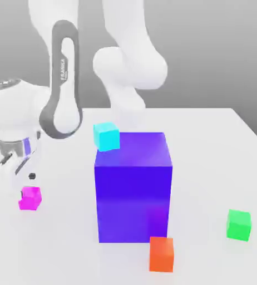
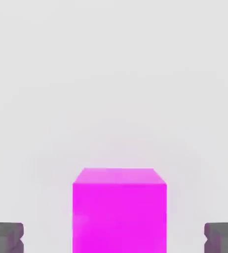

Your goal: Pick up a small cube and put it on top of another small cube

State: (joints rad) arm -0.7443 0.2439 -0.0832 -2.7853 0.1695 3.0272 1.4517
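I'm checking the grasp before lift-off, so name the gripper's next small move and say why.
Probably close the fingers on the magenta cube, perhaps after easing slightly lower: they stand open, one on either side with a gap each, and the cube sits between them, not yet gripped.

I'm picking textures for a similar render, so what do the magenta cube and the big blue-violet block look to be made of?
Magenta cube: perhaps plastic, smooth and matte, given its even color without grain.
Blue-violet block: possibly plastic or painted, slightly glossy, as a reddish tint near the orange-red cube suggests a faint reflection.
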